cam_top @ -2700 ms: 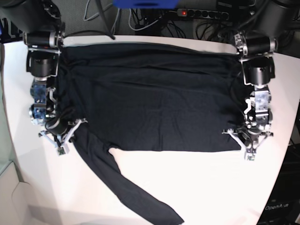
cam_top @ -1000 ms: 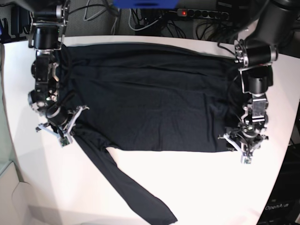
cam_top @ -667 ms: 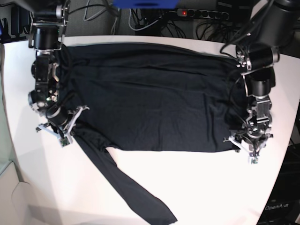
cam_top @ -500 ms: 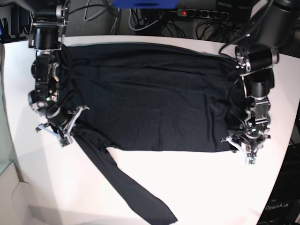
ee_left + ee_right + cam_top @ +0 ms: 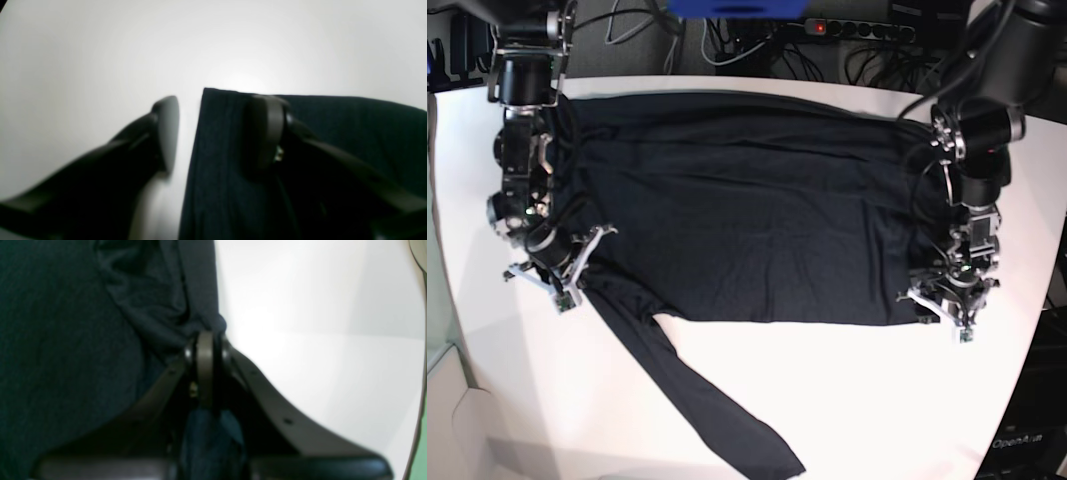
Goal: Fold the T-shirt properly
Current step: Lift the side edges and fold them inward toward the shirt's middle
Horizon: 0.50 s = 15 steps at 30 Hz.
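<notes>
the right hand (image 5: pixel 562 285), at the base view's left, is clamped on a bunched fold of the t-shirt (image 5: pixel 747 210) near its trailing sleeve. the t-shirt lies spread flat across the white surface (image 5: pixel 847 400). the left hand (image 5: pixel 952 315) stands spread apart, straddling the garment's lower corner.

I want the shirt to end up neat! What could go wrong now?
1. The left gripper has open jaws straddling the T-shirt corner. If it shuts too shallow, the thin cloth may slip out.
2. The right gripper is shut on a bunched pinch of cloth, so lifting may carry those wrinkles into the fold.
3. The long sleeve trails loose across the table and could drag crooked.
</notes>
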Each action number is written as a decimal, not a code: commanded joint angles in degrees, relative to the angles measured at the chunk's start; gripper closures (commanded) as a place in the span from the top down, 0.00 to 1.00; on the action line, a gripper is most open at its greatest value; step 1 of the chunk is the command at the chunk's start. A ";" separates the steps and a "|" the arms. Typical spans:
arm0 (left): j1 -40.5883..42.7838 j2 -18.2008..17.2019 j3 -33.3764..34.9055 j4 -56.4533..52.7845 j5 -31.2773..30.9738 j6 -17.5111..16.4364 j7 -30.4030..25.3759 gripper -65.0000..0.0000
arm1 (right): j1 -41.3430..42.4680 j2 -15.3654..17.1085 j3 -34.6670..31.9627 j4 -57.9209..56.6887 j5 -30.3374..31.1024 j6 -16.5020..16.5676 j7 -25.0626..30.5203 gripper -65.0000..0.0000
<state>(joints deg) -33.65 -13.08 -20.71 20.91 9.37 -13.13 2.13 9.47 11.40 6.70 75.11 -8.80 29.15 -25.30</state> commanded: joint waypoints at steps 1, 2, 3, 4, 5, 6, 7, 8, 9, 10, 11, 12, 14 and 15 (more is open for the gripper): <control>0.55 0.82 0.09 -0.20 1.23 -0.11 3.10 0.46 | 1.29 0.51 0.20 0.98 0.31 0.08 1.43 0.02; 0.99 1.17 0.18 -0.20 1.23 -0.19 3.10 0.41 | 1.29 0.51 0.20 0.98 0.31 0.08 1.43 0.02; 1.08 1.26 0.45 -0.20 1.23 -0.19 3.10 0.36 | 1.29 0.51 0.20 0.98 0.31 0.08 1.43 0.02; 1.43 1.70 0.45 -0.20 1.32 -0.19 3.10 0.30 | 1.29 0.51 0.20 0.98 0.31 0.08 1.43 0.02; 1.78 2.31 0.45 -0.20 1.32 -0.19 3.10 0.24 | 1.29 0.51 0.20 0.98 0.31 0.08 1.43 0.02; 1.96 2.75 0.53 -0.20 1.67 -0.19 3.19 0.19 | 1.29 0.43 0.20 0.98 0.31 0.08 1.43 0.02; 2.13 3.19 0.53 -0.20 1.84 -0.19 3.19 0.15 | 1.29 0.43 0.20 0.98 0.31 0.08 1.43 0.02; 2.13 3.28 0.53 -0.20 1.84 -0.19 3.19 0.12 | 1.29 0.43 0.20 0.98 0.31 0.08 1.43 0.02; 2.31 3.28 0.53 -0.20 1.84 -0.19 3.36 0.10 | 1.29 0.43 0.20 0.98 0.31 0.08 1.43 0.02; 2.66 3.54 0.53 -0.20 1.76 -0.19 4.07 0.09 | 1.29 0.43 0.20 0.98 0.31 0.08 1.43 0.02; 2.92 3.63 0.53 0.24 1.67 -0.19 4.95 0.09 | 1.29 0.43 0.20 0.98 0.31 0.08 1.43 0.02; 2.92 3.63 0.53 0.50 1.58 -0.19 5.82 0.09 | 1.29 0.43 0.20 0.98 0.31 0.08 1.43 0.02; 2.92 3.54 0.53 0.59 1.32 -0.19 6.18 0.09 | 1.29 0.43 0.20 0.98 0.31 0.08 1.43 0.02; 2.92 3.46 0.53 0.59 1.32 -0.19 6.18 0.07 | 1.29 0.43 0.20 0.98 0.31 0.08 1.43 0.02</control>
<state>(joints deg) -31.68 -10.13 -20.51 22.28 9.04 -12.27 0.36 9.50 11.38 6.68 75.11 -8.80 29.15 -25.30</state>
